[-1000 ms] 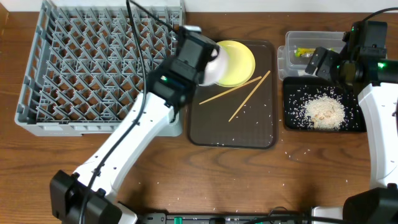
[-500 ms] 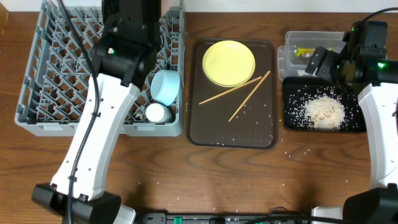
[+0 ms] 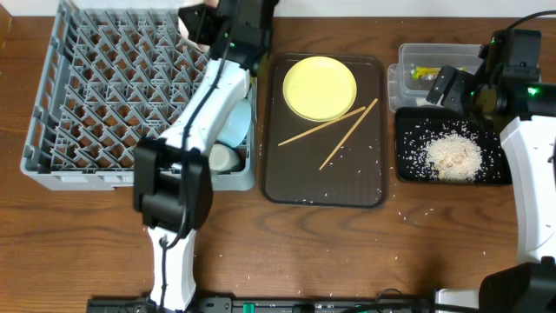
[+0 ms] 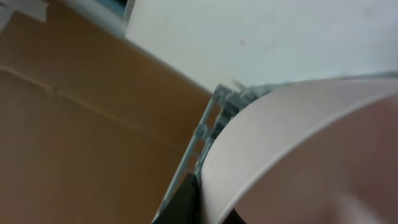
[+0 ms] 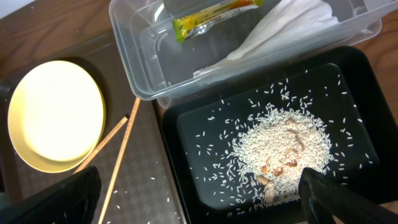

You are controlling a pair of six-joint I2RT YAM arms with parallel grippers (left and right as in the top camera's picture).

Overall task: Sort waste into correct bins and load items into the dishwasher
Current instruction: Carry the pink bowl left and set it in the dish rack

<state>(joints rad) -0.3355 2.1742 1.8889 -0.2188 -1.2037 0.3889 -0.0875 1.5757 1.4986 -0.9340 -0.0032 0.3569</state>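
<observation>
The left arm has swung from the brown tray [image 3: 347, 187] to the far right corner of the rack [image 3: 104, 104], taking the white bowl [image 4: 298, 155] with it. The left gripper [image 3: 211, 22] appears clamped on the bowl's rim: in the wrist view the bowl's wall fills the lower right of the frame, with one dark finger just below it. The bowl hangs above the rack's back edge and is not yet down among the pegs.

The blue bowl [image 3: 236, 122] and the cup [image 3: 221, 158] already lie in the rack's right-hand rows, partly under the arm. The plate [image 3: 321, 87] and chopsticks [image 3: 334, 130] are now uncovered on the brown tray, still to be loaded.

The right gripper [image 5: 196, 202] has not moved; it hovers over the black tray [image 5: 348, 93] with jaws wide apart. The rice [image 5: 280, 149] sits in that tray, and the wrapper [image 5: 214, 15] and napkin [image 5: 280, 28] lie in the tub [image 5: 149, 62], so sorting looks done and loading is about half through.
</observation>
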